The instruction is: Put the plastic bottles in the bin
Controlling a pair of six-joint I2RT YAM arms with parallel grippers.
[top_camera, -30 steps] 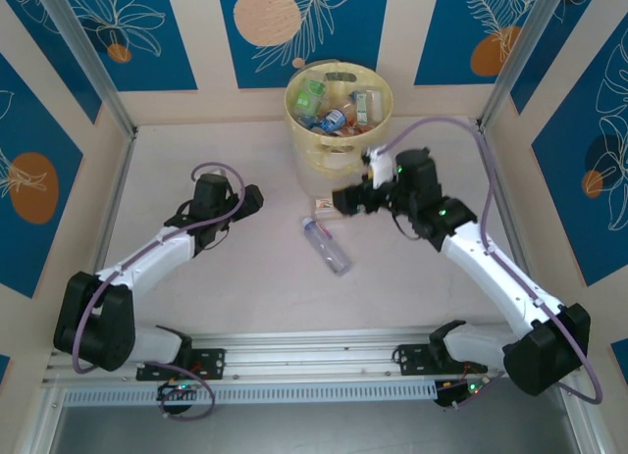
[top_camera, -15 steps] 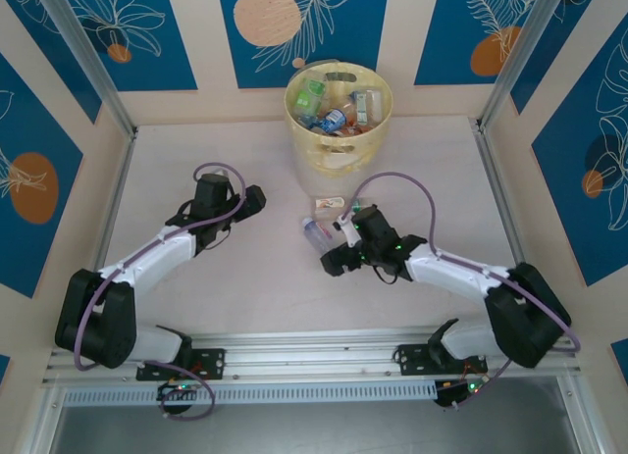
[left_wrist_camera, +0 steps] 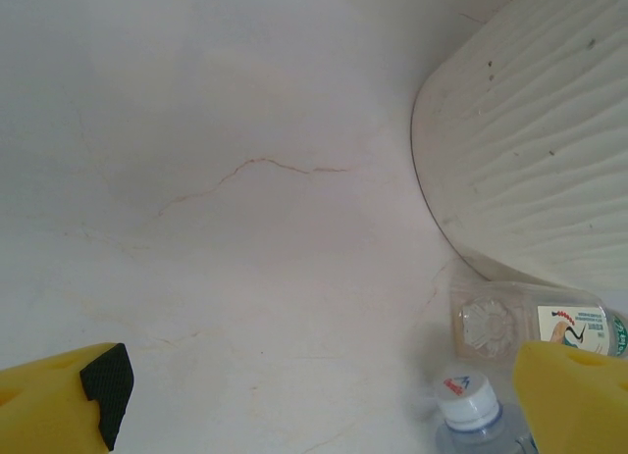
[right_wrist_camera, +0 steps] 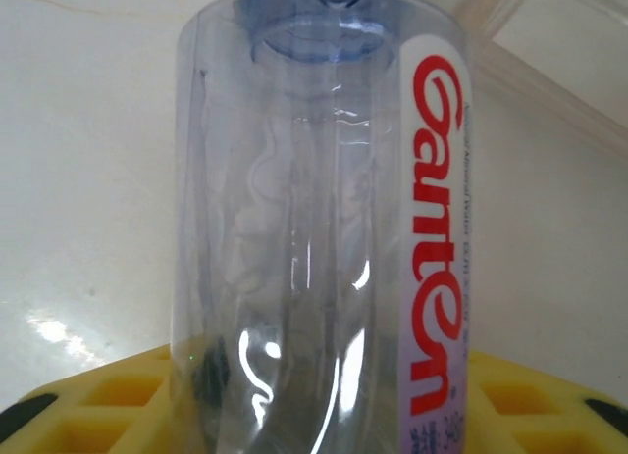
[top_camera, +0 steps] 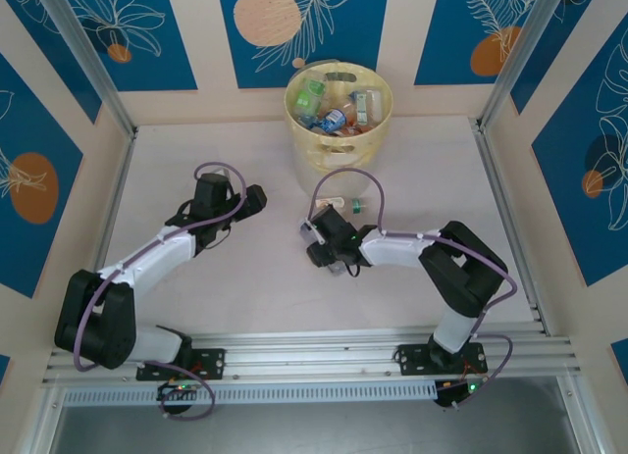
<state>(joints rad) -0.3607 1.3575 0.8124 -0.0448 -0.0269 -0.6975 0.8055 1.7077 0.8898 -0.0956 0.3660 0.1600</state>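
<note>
Clear bottle [right_wrist_camera: 294, 228] tight in right tool [top_camera: 329, 250], far end cut off, perhaps its neck; left tool [top_camera: 252, 198] spread.

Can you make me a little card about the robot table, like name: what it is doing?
bin: pale yellow, at the far side of the table, with bottles inside
right gripper: shut on a clear bottle with red letters
left gripper: open, holding nothing
other bottle: lying on the table beside the bin

Overhead looking down, right wrist near bottle [right_wrist_camera: 314, 228]
</note>
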